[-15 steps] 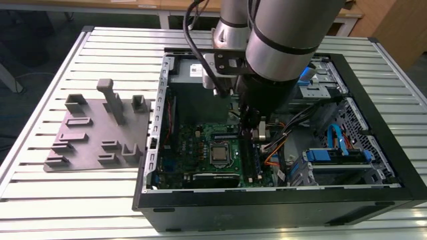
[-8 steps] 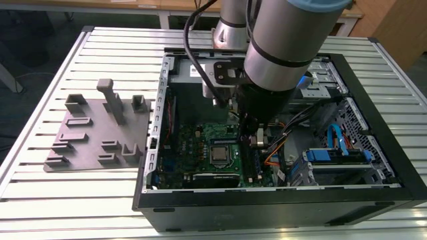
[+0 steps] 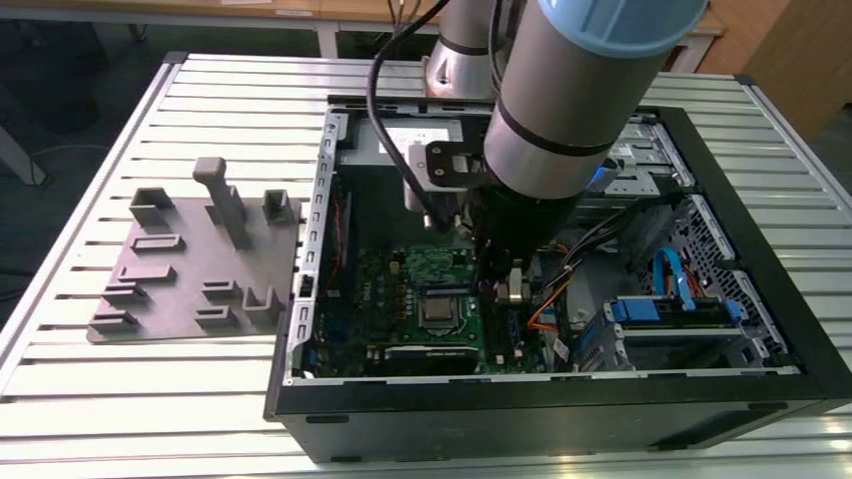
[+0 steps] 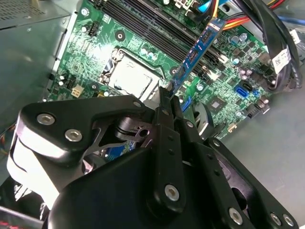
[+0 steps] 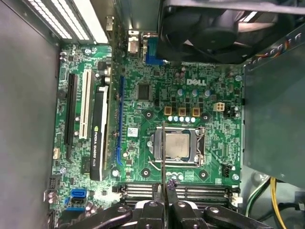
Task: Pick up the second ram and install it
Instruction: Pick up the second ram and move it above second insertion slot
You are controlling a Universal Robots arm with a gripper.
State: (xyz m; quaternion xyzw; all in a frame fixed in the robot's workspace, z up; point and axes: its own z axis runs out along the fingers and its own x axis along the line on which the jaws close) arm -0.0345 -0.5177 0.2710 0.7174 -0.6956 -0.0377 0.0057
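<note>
My gripper (image 4: pixel 167 93) is shut on the second ram (image 4: pixel 198 50), a thin blue board with small chips that sticks out from the fingertips. In the first wrist view the ram (image 5: pixel 163 152) shows edge-on as a thin line rising from the gripper (image 5: pixel 164 187), over the edge of the processor socket (image 5: pixel 178 145). It hangs above the long black memory slots (image 5: pixel 190 192) of the green motherboard (image 5: pixel 157 95), not seated in any of them. In the exterior view the gripper (image 3: pixel 513 284) is down inside the open computer case (image 3: pixel 533 399), above the motherboard (image 3: pixel 413 274).
A grey fixture plate (image 3: pixel 187 269) with upright blocks lies on the slatted table at the exterior view's left. Inside the case are a black fan (image 5: pixel 209 24), a graphics card (image 5: pixel 97 138), orange and yellow cables (image 4: pixel 238 19) and a blue drive caddy (image 3: pixel 672 309).
</note>
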